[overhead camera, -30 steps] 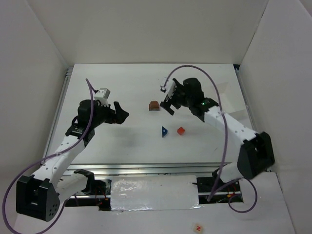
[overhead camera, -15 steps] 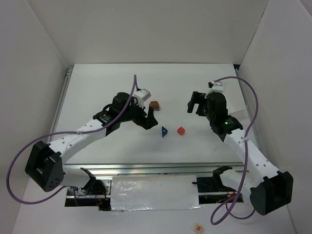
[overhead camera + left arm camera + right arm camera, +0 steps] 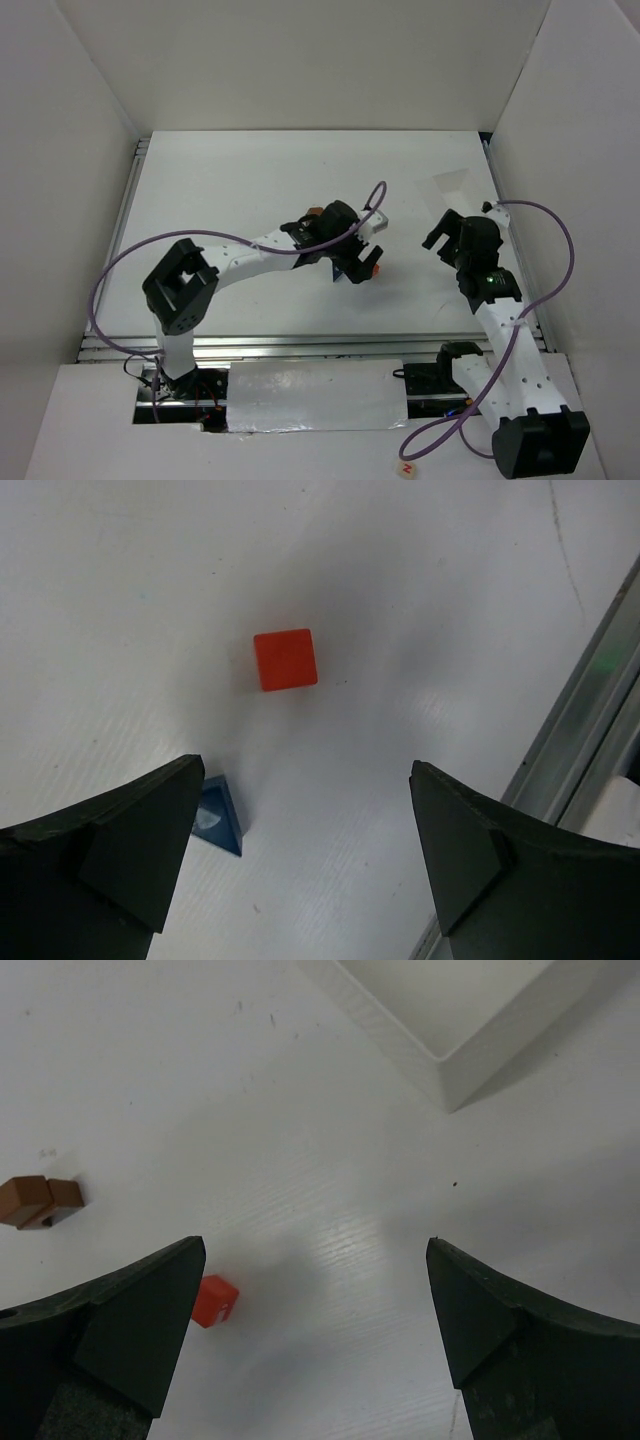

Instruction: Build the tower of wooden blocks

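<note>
Top external view is showing you the left arm (image 3: 250,255) stretching across to the middle of the tabletop (image 3: 230,180). Your left gripper (image 3: 358,266) is hanging over the red cube (image 3: 374,268) and the blue wedge (image 3: 338,272), both partly hidden beneath it. Its jaws are standing wide with nothing between them.

In the left wrist view the red cube (image 3: 285,659) is lying flat in the upper middle of the frame, ahead of the gap between the jaws. The blue wedge (image 3: 218,813) is peeking out just beside the finger (image 3: 120,850) at the lower left. The two pieces are sitting near each other without touching.

Your right gripper (image 3: 440,232) is hovering toward the right of the overhead frame, well apart from those pieces, also spread wide and carrying nothing. Its wrist view is giving you the red cube at the lower left. It is also showing the brown blocks (image 3: 40,1201) touching each other at the left edge, and a corner of the white tray (image 3: 400,1045) at the upper right. You cannot tell whether the brown blocks are sitting side by side or stacked.
</note>
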You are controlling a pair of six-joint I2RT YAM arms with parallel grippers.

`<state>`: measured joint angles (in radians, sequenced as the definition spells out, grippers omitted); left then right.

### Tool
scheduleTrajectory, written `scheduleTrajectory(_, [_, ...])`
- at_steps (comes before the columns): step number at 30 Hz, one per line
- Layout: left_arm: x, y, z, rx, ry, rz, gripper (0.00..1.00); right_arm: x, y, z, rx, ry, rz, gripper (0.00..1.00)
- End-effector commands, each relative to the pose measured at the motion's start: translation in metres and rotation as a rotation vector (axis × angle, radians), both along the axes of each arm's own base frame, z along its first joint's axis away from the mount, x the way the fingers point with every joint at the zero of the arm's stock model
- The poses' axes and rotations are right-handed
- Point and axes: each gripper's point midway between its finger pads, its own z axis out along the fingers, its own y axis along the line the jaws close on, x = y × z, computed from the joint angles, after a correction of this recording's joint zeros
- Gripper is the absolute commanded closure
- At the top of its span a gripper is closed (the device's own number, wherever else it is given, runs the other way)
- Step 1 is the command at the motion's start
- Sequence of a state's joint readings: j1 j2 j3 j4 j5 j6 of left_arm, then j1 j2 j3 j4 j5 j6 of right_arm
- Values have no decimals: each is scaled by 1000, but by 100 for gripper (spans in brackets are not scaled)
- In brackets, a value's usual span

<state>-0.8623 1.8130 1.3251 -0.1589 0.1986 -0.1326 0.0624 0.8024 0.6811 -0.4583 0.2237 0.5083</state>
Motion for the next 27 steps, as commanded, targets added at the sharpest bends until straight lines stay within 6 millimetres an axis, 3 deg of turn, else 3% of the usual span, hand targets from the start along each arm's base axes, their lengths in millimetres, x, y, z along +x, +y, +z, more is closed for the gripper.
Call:
scheduleTrajectory(1, [5, -26, -6, 46, -65, -14, 3, -4, -6, 2, 35, -22, -28, 0])
scheduleTrajectory(3, [5, -30, -30, 105, -40, -6, 4, -4, -5, 1, 44, -30, -15, 0])
scheduleTrajectory(8, [15, -48, -49, 160, -54, 26, 8, -5, -11, 2, 52, -44, -30, 0])
scheduleTrajectory(12, [16, -49, -69, 184, -24, 41, 11, -5, -7, 6, 58, -63, -10, 0])
scheduleTrajectory(18, [25, -44, -74, 206, -56, 89, 16, -4, -4, 7, 62, -75, 15, 0])
scheduleTrajectory(27, [23, -51, -77, 174, -56, 61, 39, -3, -3, 5, 58, -66, 21, 0])
